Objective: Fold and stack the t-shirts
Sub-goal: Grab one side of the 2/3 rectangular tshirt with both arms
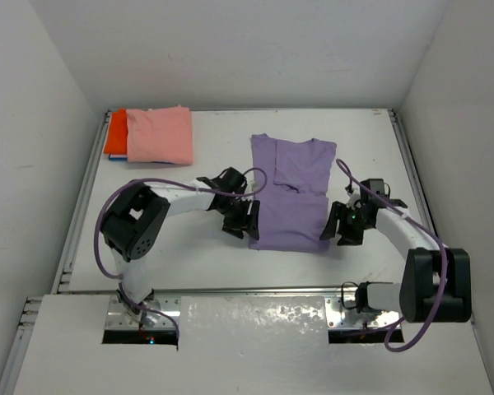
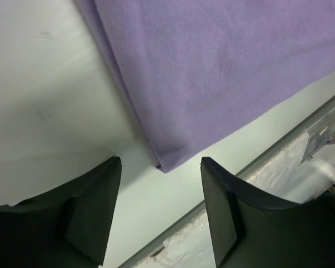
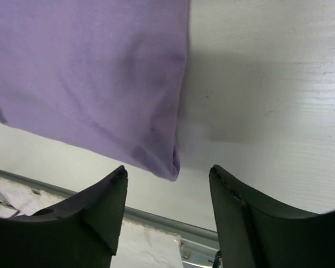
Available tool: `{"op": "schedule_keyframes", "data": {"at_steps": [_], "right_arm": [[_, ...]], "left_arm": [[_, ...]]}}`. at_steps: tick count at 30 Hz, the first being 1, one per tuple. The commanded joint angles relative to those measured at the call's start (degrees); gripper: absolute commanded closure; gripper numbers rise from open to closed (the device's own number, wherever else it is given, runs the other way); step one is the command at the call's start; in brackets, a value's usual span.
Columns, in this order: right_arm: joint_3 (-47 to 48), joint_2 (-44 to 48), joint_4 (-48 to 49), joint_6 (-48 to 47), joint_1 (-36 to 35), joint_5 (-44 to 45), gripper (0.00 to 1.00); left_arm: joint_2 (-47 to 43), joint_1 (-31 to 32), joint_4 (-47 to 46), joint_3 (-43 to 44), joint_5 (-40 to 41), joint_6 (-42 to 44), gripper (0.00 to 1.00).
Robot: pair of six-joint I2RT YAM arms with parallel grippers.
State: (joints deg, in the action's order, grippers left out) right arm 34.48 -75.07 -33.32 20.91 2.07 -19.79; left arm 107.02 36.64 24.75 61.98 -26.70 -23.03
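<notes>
A lavender-purple t-shirt (image 1: pixel 292 193) lies flat mid-table, its sides folded in to a long rectangle. My left gripper (image 1: pixel 249 220) hovers at its near-left corner (image 2: pixel 164 162), jaws open with nothing between them. At the near-right corner (image 3: pixel 170 164) my right gripper (image 1: pixel 336 224) also stands open and empty. A folded salmon-pink t-shirt (image 1: pixel 160 135) rests on a folded orange-red t-shirt (image 1: pixel 115 132) at the far left.
A metal rail (image 1: pixel 255 290) runs along the table's near edge, just in front of both grippers. White walls close in the table at the left, back and right. Purple cables (image 1: pixel 346 173) loop from each arm above the tabletop.
</notes>
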Motion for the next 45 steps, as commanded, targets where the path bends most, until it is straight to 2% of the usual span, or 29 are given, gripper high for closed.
{"op": "schedule_keyframes", "data": {"at_steps": [1, 12, 17, 27, 28, 30, 31, 32, 35, 36, 44, 45], "right_arm": [[1.3, 3.7, -0.7, 0.3, 0.1, -1.9, 0.39], [-6.6, 4.6, 8.0, 5.4, 0.0, -6.0, 0.38], [-9.3, 4.1, 11.9, 7.0, -0.7, -6.3, 0.39], [-14.2, 3.9, 23.4, 14.0, -3.2, -3.0, 0.42], [-13.8, 3.3, 23.6, 14.2, -3.2, -2.5, 0.42], [-13.4, 2.3, 23.4, 14.3, -3.4, -2.4, 0.49], [-12.9, 1.6, 23.1, 14.3, -3.6, -2.1, 0.61], [-12.8, 1.6, 23.0, 14.3, -3.7, -2.2, 0.68], [-12.1, 2.1, 20.0, 13.9, -4.2, -0.6, 0.94], [-11.7, 2.4, 18.0, 13.7, -4.3, 0.0, 1.0], [-11.9, 9.5, 10.9, 11.9, -4.8, 1.0, 1.0], [-12.3, 9.6, 10.9, 11.8, -4.7, 1.1, 0.98]], "left_arm": [[-3.2, -1.0, 3.3, 1.0, 2.9, 1.4, 0.42], [-4.2, -1.5, -3.5, -5.5, 1.7, -0.4, 0.4], [-3.7, -1.5, -7.3, -7.0, -0.6, -3.0, 0.43], [-2.5, -1.4, -15.0, -7.8, -3.8, -7.5, 0.66], [-2.3, -1.4, -15.1, -7.7, -3.9, -7.6, 0.74], [-2.2, -1.3, -15.2, -7.5, -4.1, -7.8, 0.82], [-2.3, -1.3, -14.9, -7.6, -3.9, -7.8, 0.92], [-2.5, -1.2, -14.9, -7.7, -3.5, -8.0, 0.98], [-4.0, -1.3, -14.6, -8.8, -2.8, -8.2, 1.0], [-5.0, -1.2, -14.5, -9.1, -2.7, -8.3, 1.0], [-12.3, -1.2, -16.9, -15.7, -3.0, -12.1, 1.0], [-12.5, -1.1, -16.9, -16.2, -2.9, -12.2, 1.0]]}}
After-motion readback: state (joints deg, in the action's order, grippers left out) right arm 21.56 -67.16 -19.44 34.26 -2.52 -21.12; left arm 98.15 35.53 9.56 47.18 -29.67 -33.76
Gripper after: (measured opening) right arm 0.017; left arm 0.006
